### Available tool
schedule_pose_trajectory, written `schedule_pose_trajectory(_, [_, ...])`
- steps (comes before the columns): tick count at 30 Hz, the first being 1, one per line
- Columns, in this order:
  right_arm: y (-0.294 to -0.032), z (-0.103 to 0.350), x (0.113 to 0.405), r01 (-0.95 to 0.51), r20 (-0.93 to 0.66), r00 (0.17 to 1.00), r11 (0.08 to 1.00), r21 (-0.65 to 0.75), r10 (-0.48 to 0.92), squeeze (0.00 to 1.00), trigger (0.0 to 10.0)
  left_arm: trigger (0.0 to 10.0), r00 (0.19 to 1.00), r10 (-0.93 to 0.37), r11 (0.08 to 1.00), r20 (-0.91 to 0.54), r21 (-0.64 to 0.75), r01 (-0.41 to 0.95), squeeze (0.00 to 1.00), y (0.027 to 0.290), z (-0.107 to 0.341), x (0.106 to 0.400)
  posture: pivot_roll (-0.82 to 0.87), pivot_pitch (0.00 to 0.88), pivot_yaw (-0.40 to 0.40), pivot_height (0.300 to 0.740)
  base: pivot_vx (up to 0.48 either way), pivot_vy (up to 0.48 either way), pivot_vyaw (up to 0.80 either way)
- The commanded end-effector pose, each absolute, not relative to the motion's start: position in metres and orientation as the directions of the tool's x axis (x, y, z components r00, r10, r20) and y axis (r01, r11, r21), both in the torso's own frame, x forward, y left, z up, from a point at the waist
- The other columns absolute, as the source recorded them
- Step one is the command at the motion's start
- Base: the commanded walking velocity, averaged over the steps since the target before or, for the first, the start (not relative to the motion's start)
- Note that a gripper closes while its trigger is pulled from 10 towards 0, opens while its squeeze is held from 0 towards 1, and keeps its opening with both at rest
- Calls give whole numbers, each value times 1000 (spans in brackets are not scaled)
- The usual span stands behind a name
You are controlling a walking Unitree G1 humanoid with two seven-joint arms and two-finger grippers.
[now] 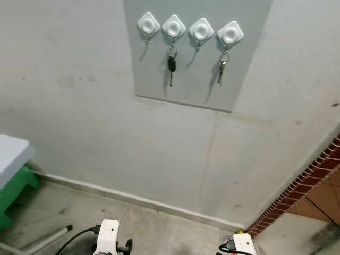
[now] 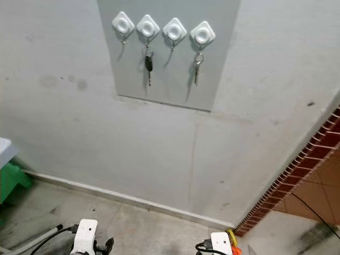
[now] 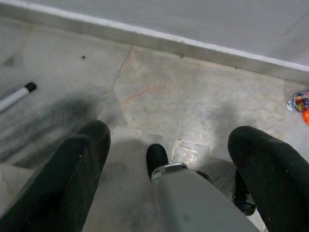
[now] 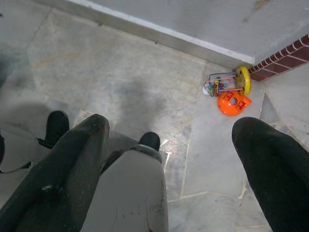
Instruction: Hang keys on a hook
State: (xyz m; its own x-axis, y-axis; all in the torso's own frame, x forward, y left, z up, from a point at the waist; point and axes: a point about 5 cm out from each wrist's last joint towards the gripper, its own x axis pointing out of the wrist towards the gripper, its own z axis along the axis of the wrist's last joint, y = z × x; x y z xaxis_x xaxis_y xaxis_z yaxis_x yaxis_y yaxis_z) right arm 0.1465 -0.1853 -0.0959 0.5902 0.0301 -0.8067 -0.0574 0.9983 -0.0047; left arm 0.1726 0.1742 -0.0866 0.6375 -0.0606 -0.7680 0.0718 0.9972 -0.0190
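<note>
Black-headed key (image 1: 171,68) and silver keys (image 1: 221,69) on hooks (image 1: 201,30); both end effectors spread wide, empty

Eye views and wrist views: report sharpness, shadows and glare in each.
Eye views: sharp, evenly lit; the hooks and keys cast slanted shadows down-left on the panel. Left wrist view: close fingers soft, dark patch on the floor. Right wrist view: small glare spot on the floor, fingers blurred.

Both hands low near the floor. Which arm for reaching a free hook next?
Left, marginally. The left hand and right hand both hang open and empty over the floor, so neither leads. The bare leftmost hook lies on the left arm's side.
</note>
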Motion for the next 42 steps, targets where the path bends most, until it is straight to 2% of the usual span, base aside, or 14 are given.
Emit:
schedule_pose_trajectory(1, [-184, -96, 146, -74, -807, 589, 997, -14, 32, 0, 10000, 10000, 634, -51, 998, -771, -11, 68, 0, 177, -87, 173, -52, 0, -5, 740, 0, 0, 794])
schedule_pose_trajectory(42, [-184, -96, 145, -120, -808, 588, 992, -44, 35, 0, 10000, 10000, 631, -56, 996, -773, -4, 84, 0, 178, -86, 173, -40, 0, -14, 740, 0, 0, 794])
